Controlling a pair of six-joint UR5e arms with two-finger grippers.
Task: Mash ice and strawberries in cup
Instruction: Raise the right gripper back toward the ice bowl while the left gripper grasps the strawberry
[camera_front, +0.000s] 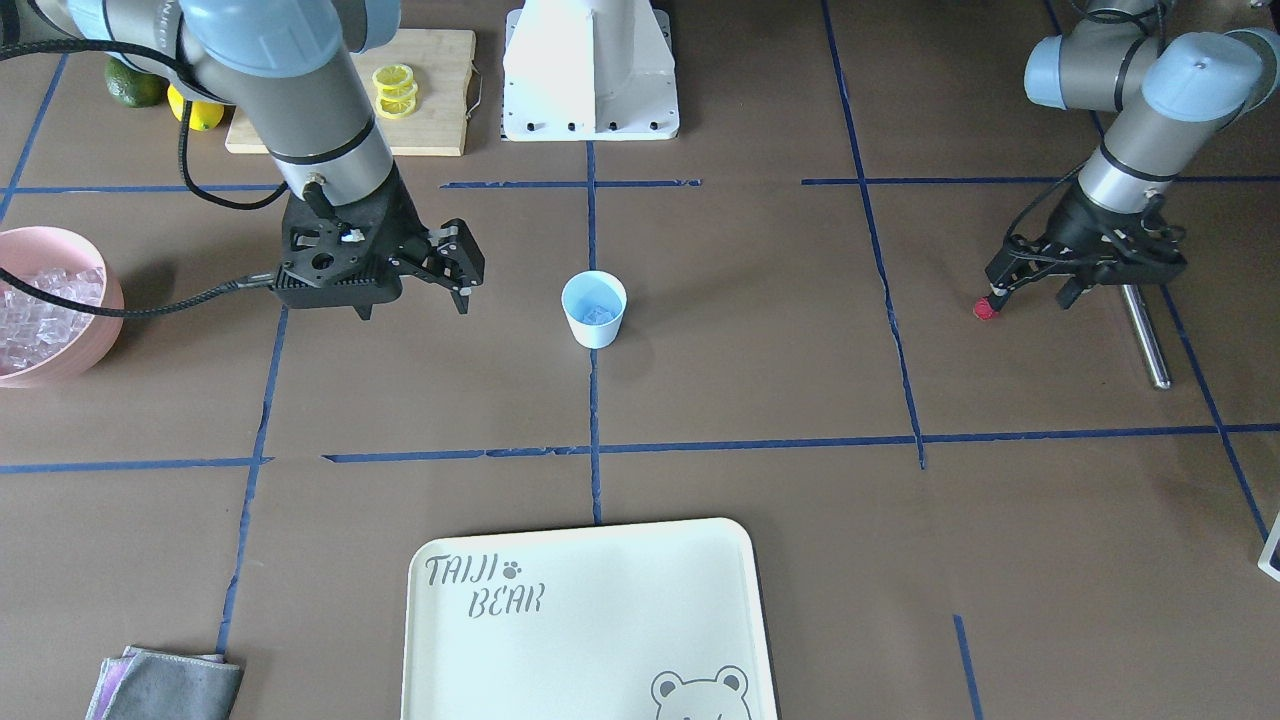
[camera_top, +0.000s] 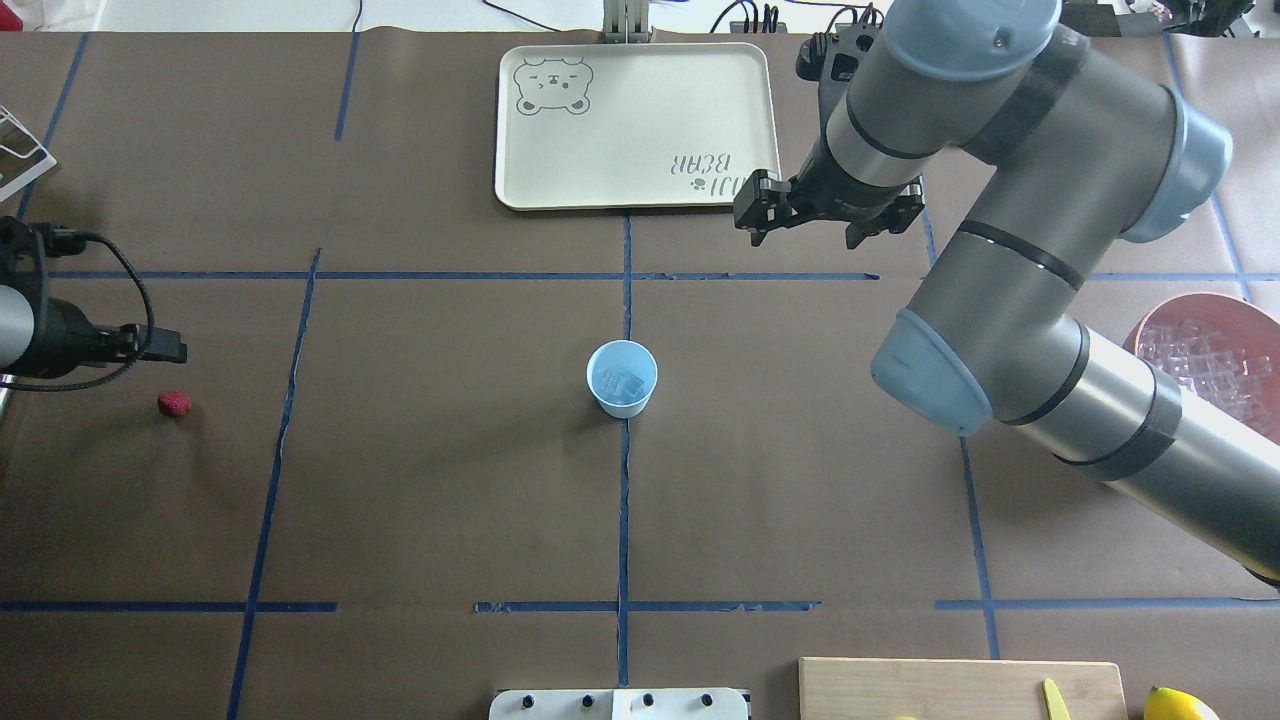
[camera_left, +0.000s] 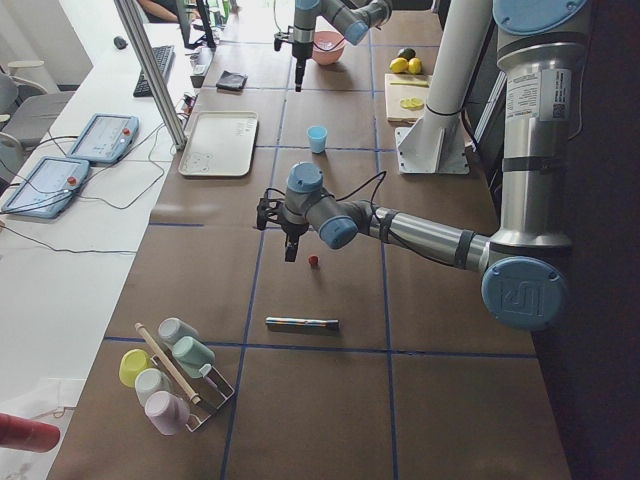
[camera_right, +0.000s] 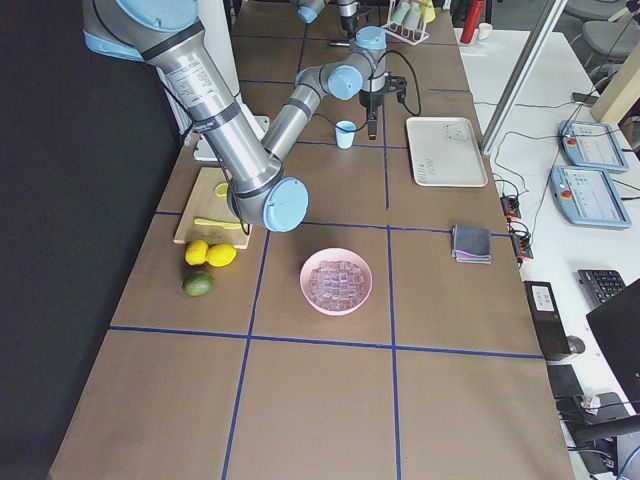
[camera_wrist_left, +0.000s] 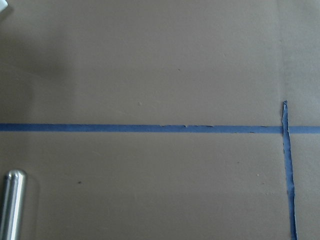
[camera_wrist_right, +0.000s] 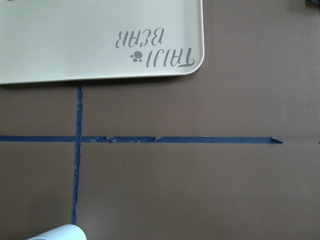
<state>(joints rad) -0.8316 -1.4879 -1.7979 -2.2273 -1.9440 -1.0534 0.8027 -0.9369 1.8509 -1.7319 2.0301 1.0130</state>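
The light-blue cup (camera_front: 594, 309) stands upright at the table's centre with a few ice cubes (camera_top: 624, 384) inside it. One red strawberry (camera_front: 986, 309) lies on the table far to the robot's left; it also shows in the overhead view (camera_top: 174, 403). My left gripper (camera_front: 1033, 292) is open and empty, hovering just beside and above the berry. My right gripper (camera_front: 415, 303) is open and empty, raised beside the cup on the bowl's side. The cup's base (camera_wrist_right: 60, 233) shows at the bottom of the right wrist view.
A pink bowl (camera_front: 95, 345) full of ice sits at the robot's far right. A metal rod (camera_front: 1145, 335) lies near the left gripper. A cream tray (camera_front: 580, 620) lies at the far edge, a grey cloth (camera_front: 165, 685) beside it. A cutting board (camera_front: 440, 90) holds lemon slices.
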